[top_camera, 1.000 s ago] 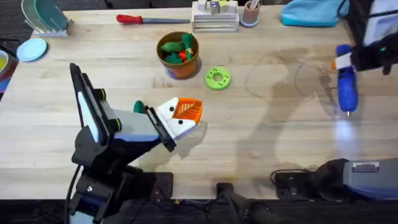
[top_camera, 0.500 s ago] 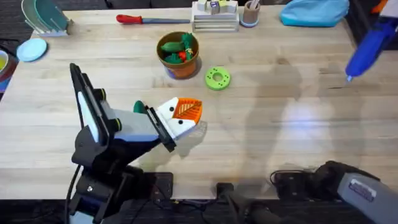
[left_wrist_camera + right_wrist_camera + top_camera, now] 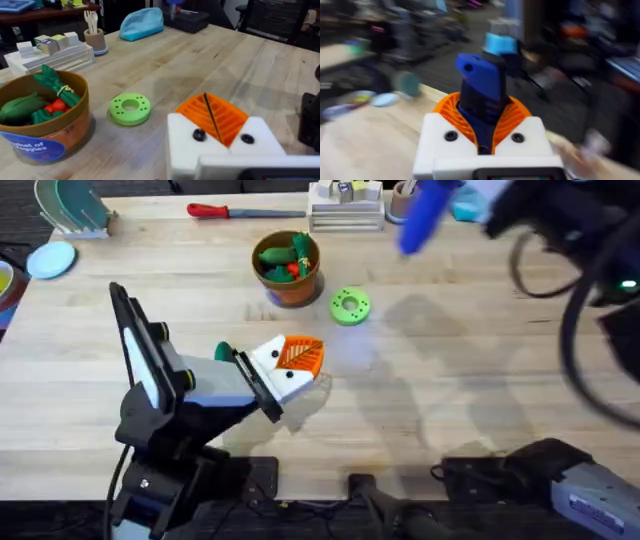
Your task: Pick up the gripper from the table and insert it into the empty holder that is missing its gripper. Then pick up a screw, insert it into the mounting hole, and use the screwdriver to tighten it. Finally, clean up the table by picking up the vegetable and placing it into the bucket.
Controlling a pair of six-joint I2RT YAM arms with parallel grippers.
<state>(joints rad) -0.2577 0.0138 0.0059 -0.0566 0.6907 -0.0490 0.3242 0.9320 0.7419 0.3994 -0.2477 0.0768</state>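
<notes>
My left gripper [image 3: 297, 360] rests low over the table's middle left, shut with its two orange ribbed pads pressed face to face. Each pad sits in a white holder [image 3: 255, 137] with a dark screw head [image 3: 199, 134]; nothing lies between the pads. My right gripper [image 3: 482, 117] is shut on the blue screwdriver [image 3: 481, 90]. The screwdriver [image 3: 422, 215] hangs high over the back middle of the table. The orange-brown bucket [image 3: 290, 285] stands behind the left gripper, with green and red vegetable toys [image 3: 283, 256] inside.
A flat green disc [image 3: 349, 305] lies right of the bucket. Along the back edge are a red-handled tool [image 3: 212, 210], a white block tray [image 3: 345, 205], a cup of utensils [image 3: 94, 37] and a blue pouch [image 3: 141, 23]. The right arm [image 3: 575, 250] looms over the back right.
The right arm has swung the blue screwdriver up from the right side of the table and leftward to the back middle. The left arm has stayed still.
</notes>
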